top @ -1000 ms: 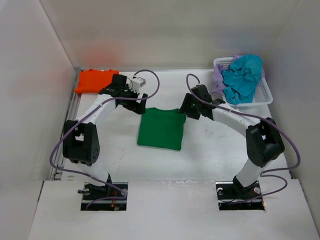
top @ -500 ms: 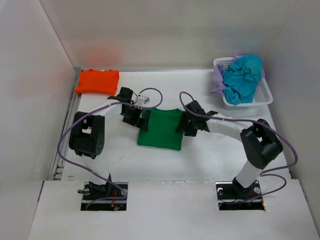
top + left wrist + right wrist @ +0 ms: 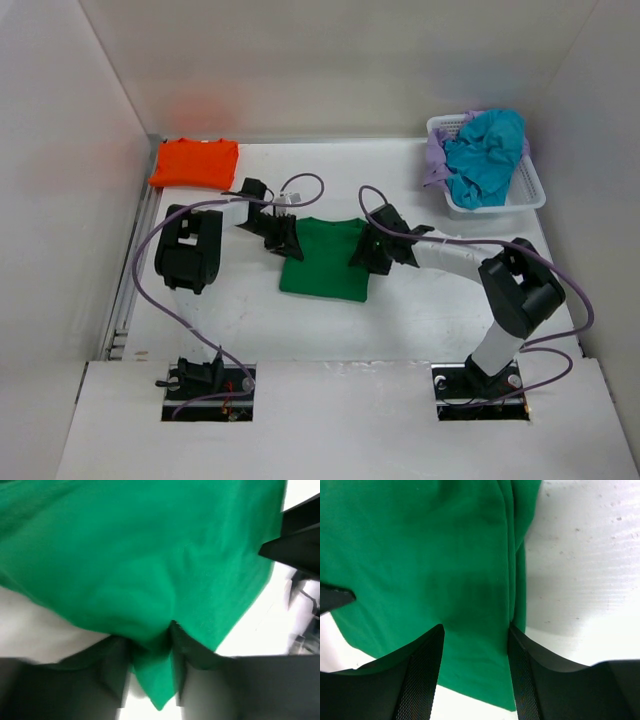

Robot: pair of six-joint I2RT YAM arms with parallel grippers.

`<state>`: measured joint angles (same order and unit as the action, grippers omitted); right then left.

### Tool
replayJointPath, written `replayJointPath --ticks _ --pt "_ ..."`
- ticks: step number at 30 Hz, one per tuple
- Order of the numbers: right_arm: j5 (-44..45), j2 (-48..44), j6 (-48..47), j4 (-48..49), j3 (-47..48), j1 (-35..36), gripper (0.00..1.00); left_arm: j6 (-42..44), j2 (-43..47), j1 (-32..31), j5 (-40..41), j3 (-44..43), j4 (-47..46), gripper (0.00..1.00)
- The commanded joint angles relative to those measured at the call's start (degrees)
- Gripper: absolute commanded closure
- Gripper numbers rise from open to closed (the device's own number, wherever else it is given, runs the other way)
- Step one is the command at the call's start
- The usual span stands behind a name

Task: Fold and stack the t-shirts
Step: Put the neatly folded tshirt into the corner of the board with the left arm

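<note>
The dark green cloth t-shirt [image 3: 325, 262] lay folded into a flat rectangle on the middle of the white table [image 3: 420, 310], between the two arms. The left gripper [image 3: 287, 244] was at the shirt's left edge, about halfway along it. In the left wrist view its black fingers [image 3: 112, 675] stood narrow, with a tongue of green cloth pinched up between them (the rest of the shirt spread out beyond the fingertips). The right gripper [image 3: 364, 252] was at the opposite, right edge of the same shirt. In the right wrist view its textured black fingers [image 3: 422, 680] stood wide apart over the layered edge of the fold; the cloth passed flat beneath the gap, and nothing was clamped. The bright orange cloth t-shirt [image 3: 195, 163] lay folded at the far left corner of the table, well apart from the green one. The white plastic lattice basket [image 3: 520, 200] stood at the far right corner. It held the teal cloth t-shirt [image 3: 487, 155], crumpled and heaped above the rim, and the lavender purple cloth t-shirt [image 3: 436, 160], bunched at the basket's left side and hanging over its wall.
</note>
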<state>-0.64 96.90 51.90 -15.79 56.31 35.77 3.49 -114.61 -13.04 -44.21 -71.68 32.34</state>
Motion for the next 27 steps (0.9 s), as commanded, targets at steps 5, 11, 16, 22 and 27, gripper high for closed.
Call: replayJointPath --ticks 5,11,16,22,27 --pt "-0.67 -2.33 1.8 4.01 -1.82 0.57 0.43 -1.11 -6.78 2.53 -2.55 0.93 4.49 1.0" --pt "-0.32 -6.63 1.71 4.1 -3.75 -1.0 0.43 -3.57 2.27 6.05 3.58 -4.16 3.88 1.0" --pt "-0.15 -8.31 0.84 3.75 -3.58 -3.2 0.43 -4.37 1.41 8.42 11.06 -14.96 5.63 1.0" --pt "-0.15 -8.66 -0.57 3.22 -3.14 -4.52 0.43 1.51 -7.02 10.0 20.72 -34.55 14.06 1.0" --pt "0.03 -8.49 -0.92 3.14 -4.02 -4.79 0.43 6.52 -11.95 12.02 28.54 -46.07 16.26 1.0"
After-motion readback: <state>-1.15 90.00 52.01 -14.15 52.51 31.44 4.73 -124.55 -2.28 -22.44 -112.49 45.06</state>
